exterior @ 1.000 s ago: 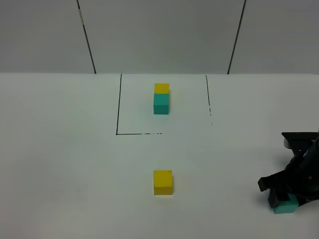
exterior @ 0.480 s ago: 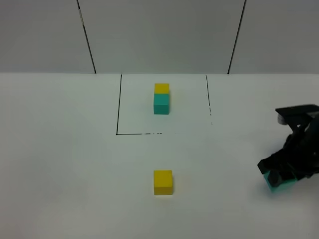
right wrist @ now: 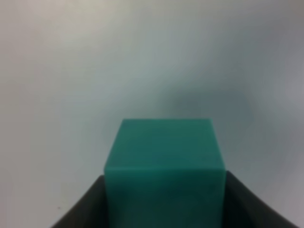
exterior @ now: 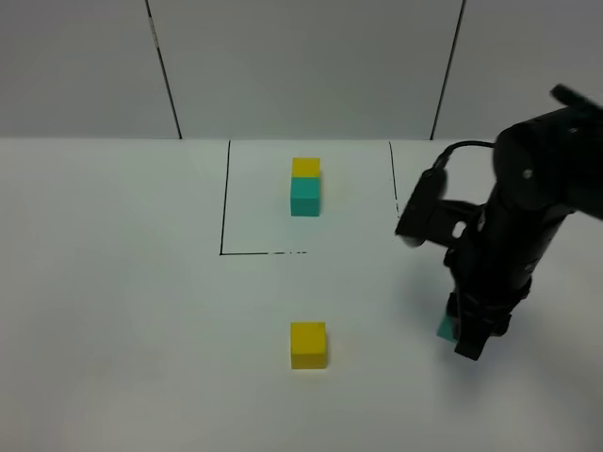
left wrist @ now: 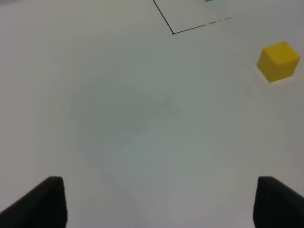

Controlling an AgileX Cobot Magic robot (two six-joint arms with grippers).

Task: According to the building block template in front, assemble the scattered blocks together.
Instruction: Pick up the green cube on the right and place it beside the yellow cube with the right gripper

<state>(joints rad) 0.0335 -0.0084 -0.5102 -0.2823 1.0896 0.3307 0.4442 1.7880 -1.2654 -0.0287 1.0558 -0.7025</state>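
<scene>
The building block template (exterior: 304,186), a yellow cube joined to a teal one, lies inside a black outlined square at the back. The loose yellow cube (exterior: 308,345) rests on the white table in front of it; the left wrist view shows this yellow cube (left wrist: 278,61) too. My right gripper (exterior: 464,331) points down to the right of it, shut on the teal cube (exterior: 446,328), which the arm mostly hides. In the right wrist view the teal cube (right wrist: 164,164) sits between the dark fingers (right wrist: 240,204). My left gripper (left wrist: 159,206) is open over bare table, well short of the yellow cube.
Black lines (exterior: 224,202) mark a square on the white table around the template. The right arm's dark body (exterior: 518,217) rises over the right half of the table. A grey panelled wall (exterior: 301,66) closes the back.
The right arm has swung from the front right corner toward the middle, carrying the teal cube up and leftward. The yellow cube and template have not moved.
</scene>
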